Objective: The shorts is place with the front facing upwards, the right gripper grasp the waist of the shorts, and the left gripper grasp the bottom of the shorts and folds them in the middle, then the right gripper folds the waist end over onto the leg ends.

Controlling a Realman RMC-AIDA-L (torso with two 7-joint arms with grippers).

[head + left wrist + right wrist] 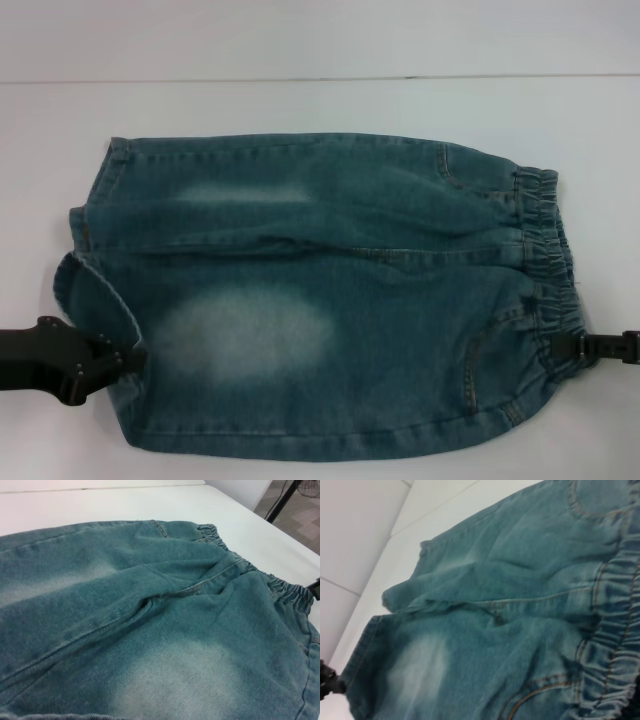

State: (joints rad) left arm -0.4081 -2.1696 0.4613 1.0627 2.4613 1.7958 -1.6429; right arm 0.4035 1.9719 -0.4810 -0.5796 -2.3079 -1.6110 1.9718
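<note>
Shorts: blue denim shorts [320, 300] lie spread flat on the white table [300, 100], front up, the elastic waist [545, 280] toward the robot's right and the leg ends [95, 290] toward its left.
Fabric: pale faded patches on each leg; a crease runs along the middle between the legs.
Left claw: the black left claw [128, 356] sits at the hem of the nearer leg, its tips closed on the cloth, holding it.
Right claw: the right claw [560, 347] meets the near part of the waist; its grip is unclear.
</note>
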